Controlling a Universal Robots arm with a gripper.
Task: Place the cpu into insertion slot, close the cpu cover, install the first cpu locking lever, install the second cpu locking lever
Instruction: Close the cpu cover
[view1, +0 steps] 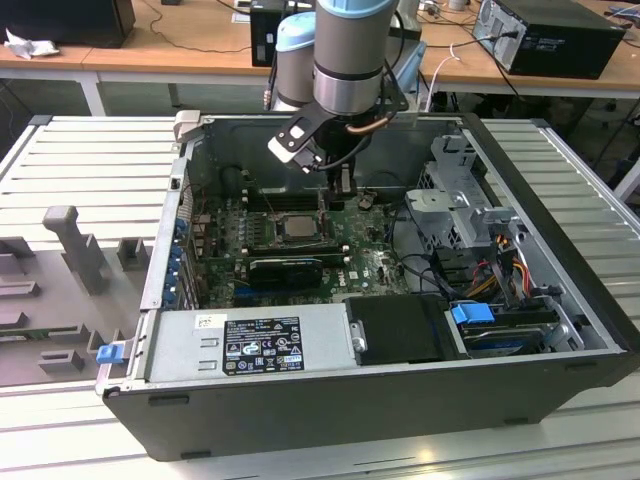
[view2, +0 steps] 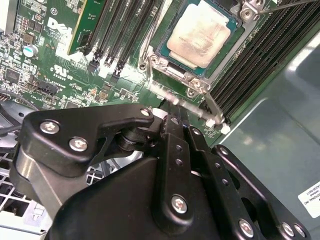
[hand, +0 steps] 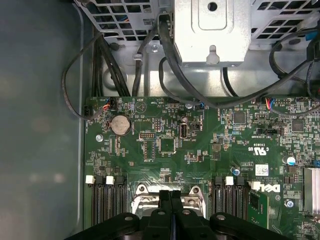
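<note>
The gripper (view1: 340, 192), in the exterior view, hangs at the upper centre of the frame inside the open computer case (view1: 560, 330), just up and right of the cpu (view1: 298, 227) lying flat on the motherboard (view1: 375, 265). In the second wrist view the cpu sits in the insertion slot (view2: 175, 72), and the fingertips meet at the raised silvery cpu cover (view2: 200, 107) beside it. In the first wrist view the fingers are pressed together with no gap, over the socket between the memory slots (hand: 107, 200).
</note>
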